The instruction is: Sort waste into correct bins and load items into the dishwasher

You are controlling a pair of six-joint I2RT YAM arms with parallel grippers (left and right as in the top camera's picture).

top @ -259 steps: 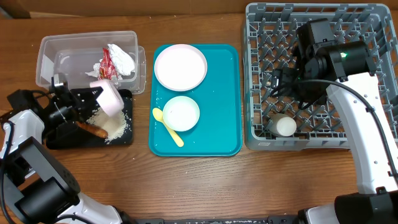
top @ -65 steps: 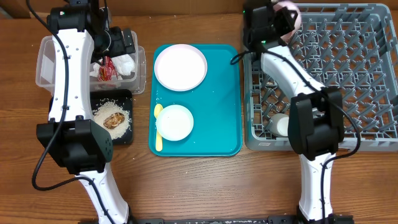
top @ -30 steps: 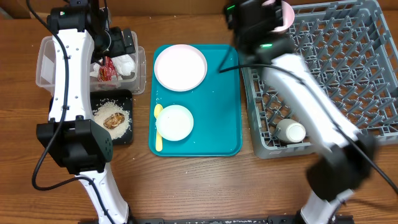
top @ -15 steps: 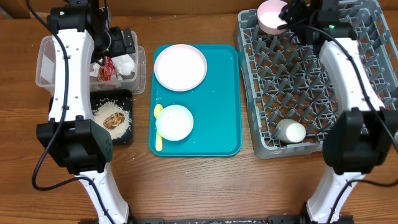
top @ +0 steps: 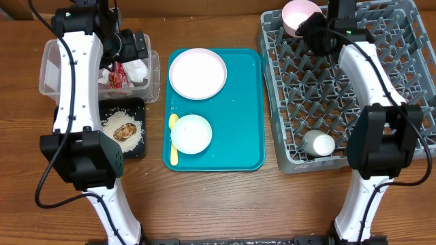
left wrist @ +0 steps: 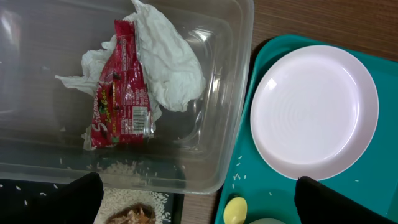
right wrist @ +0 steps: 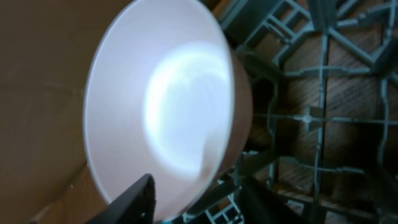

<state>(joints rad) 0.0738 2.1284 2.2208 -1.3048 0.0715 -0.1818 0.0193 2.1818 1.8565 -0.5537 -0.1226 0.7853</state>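
- Seat the pink bowl [top: 298, 15] in the 11 o'clock corner of the dish rack [top: 306, 102]. Let it lean steadily between pegs before you release.
- The right end effector [top: 310, 28] straddles the bowl's rim. It is half open; whether it is closing cannot be told.
- The left end effector [left wrist: 199, 202] is spread wide and empty, over the clear tub [left wrist: 230, 93].
- The bowl's underside and its supporting pegs are hidden.

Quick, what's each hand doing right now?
Left hand: open, holding nothing, above the clear tub.
Right hand: at the rim of the pink bowl; half open; whether it is closing cannot be told.
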